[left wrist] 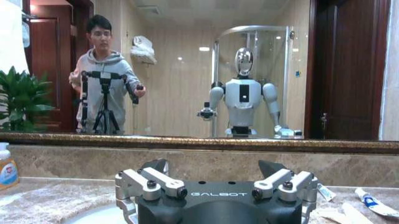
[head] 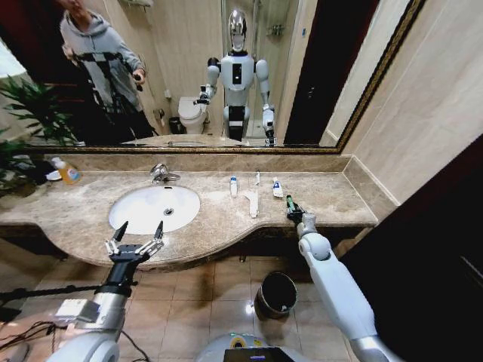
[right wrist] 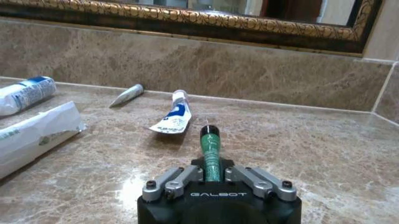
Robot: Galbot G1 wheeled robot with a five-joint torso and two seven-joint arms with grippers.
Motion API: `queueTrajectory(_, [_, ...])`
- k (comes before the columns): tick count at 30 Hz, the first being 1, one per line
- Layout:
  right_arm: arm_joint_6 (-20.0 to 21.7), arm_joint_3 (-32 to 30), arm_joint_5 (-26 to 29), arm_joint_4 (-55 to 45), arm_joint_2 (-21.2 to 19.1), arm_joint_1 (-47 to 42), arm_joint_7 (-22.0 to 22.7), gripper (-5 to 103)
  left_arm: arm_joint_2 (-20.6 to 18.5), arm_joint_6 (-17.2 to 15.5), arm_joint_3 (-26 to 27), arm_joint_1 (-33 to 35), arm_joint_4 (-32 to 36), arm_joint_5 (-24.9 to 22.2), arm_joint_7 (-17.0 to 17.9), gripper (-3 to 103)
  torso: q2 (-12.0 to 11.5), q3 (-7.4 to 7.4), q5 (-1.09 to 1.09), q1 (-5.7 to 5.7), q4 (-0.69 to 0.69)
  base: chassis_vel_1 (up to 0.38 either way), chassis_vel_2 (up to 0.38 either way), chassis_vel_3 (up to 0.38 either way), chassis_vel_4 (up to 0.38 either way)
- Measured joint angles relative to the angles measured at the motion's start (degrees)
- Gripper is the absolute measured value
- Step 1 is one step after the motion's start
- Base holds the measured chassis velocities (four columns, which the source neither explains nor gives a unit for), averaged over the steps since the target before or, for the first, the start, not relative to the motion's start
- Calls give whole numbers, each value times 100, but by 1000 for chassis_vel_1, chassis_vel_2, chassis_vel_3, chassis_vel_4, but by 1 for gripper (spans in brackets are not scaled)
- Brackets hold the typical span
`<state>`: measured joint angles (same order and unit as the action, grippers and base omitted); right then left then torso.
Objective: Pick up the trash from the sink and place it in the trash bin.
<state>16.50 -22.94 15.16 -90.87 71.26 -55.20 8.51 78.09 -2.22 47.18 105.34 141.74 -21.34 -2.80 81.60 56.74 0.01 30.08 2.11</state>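
On the beige marble counter right of the white sink (head: 128,215), my right gripper (head: 294,212) is shut on the tiny green bottle (head: 290,201). In the right wrist view the green bottle (right wrist: 210,144) stands upright, pinched between the gripper's (right wrist: 212,173) fingers. Beyond it lie a white tube with blue marks (right wrist: 174,118), a thin white stick (right wrist: 128,94), another white tube (right wrist: 25,94) and a flat white packet (right wrist: 34,135). My left gripper (head: 136,240) hangs open at the counter's front edge before the sink. The dark trash bin (head: 276,295) stands on the floor below.
A chrome faucet (head: 161,173) stands behind the basin and an orange-yellow soap bottle (head: 68,172) sits at the far left of the counter. A gold-framed mirror (head: 226,75) backs the counter. A wall closes off the right end.
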Motion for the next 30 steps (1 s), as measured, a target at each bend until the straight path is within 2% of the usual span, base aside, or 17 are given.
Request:
queueTrajectory(2, [11, -14, 26, -90, -33, -55, 12, 9, 0, 0, 0, 0, 0, 0, 0, 100, 0, 0, 0, 0, 0, 0, 0, 0, 0])
queueTrajectory(11, [15, -193, 108, -889, -249, -559, 68, 9, 0, 0, 0, 0, 0, 0, 0, 100, 0, 0, 0, 0, 0, 0, 0, 0, 0])
queueTrajectory(16, [-169, -382, 92, -1688, -293, -1357, 69, 9, 0, 0, 0, 0, 0, 0, 0, 100, 0, 0, -1, 0, 1, 0, 0, 0, 0])
queueTrajectory(18, [-393, -512, -23, -2225, -160, -2266, 26, 9, 0, 0, 0, 0, 0, 0, 0, 100, 0, 0, 0, 0, -1, 0, 0, 0, 0])
queueTrajectory(20, [-443, -534, -69, -2298, -121, -2420, -3, 9, 0, 0, 0, 0, 0, 0, 0, 100, 1, -1, 0, 0, -2, 0, 0, 0, 0])
queueTrajectory(22, [-772, -593, -362, -2572, 126, -3160, -112, 9, 0, 0, 0, 0, 0, 0, 0, 100, 2, -1, 0, -1, -2, 0, 0, 0, 0])
queueTrajectory(24, [-864, -595, -433, -2621, 196, -3356, -122, 9, 0, 0, 0, 0, 0, 0, 0, 100, 2, -1, -1, -1, -1, 0, 0, 0, 0])
queueTrajectory(25, [-1065, -568, -552, -2658, 324, -3762, -146, 9, 0, 0, 0, 0, 0, 0, 0, 100, 2, -1, -2, -1, 0, 0, 0, 0, 0])
queueTrajectory(27, [-1147, -550, -594, -2654, 354, -3888, -161, 9, 0, 0, 0, 0, 0, 0, 0, 100, 1, -1, -2, -1, -1, 0, 0, 0, 0])
queueTrajectory(30, [-1507, -452, -914, -2467, 537, -4381, -266, 9, 0, 0, 0, 0, 0, 0, 0, 100, 2, -1, -1, -1, -1, 0, 0, 0, 0])
